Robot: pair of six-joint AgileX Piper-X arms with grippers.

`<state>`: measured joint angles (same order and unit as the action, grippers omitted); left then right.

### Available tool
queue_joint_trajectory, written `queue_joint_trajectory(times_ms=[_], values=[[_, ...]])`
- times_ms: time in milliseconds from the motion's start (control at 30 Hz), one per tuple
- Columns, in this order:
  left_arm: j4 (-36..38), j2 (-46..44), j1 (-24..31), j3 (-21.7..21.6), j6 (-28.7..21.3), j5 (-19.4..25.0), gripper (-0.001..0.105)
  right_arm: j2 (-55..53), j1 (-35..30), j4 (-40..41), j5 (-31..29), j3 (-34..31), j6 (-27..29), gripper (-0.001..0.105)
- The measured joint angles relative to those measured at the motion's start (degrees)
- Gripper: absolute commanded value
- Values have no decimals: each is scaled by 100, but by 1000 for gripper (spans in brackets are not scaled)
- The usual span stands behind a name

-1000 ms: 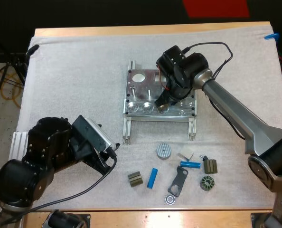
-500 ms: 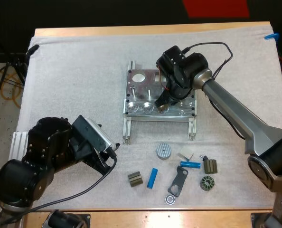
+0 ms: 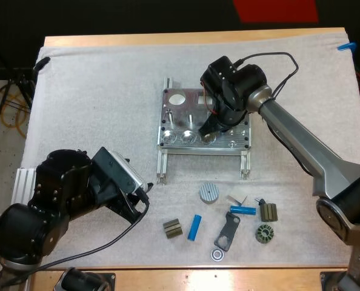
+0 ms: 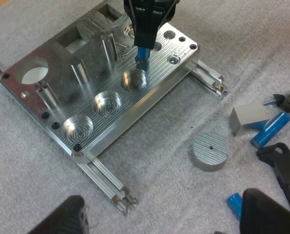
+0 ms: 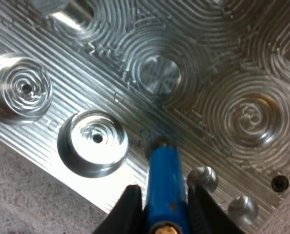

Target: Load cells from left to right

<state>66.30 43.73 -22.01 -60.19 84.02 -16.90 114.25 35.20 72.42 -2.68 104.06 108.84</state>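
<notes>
- The right gripper (image 5: 165, 210) is clamped on a blue cell (image 5: 164, 170), whose tip sits at the fixture (image 3: 179, 116) beside its round pockets (image 4: 107, 103), all apparently empty.
- The left gripper (image 4: 167, 213) gapes, holding nothing; two spare cells (image 3: 194, 227) lie on the mat (image 3: 95, 97).

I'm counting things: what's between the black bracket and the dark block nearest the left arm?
A blue cylinder lies between them; the high view shows it.

The wooden table (image 3: 168, 39) bears a white mat (image 3: 95, 103) (a metal fixture (image 3: 179, 124) sits on that).
</notes>
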Motion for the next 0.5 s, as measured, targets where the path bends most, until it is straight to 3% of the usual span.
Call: queue_joint_trajectory(times_ms=[500], values=[[0,0,0,0,0,0,64,0,0,-128,0,0,0,0]])
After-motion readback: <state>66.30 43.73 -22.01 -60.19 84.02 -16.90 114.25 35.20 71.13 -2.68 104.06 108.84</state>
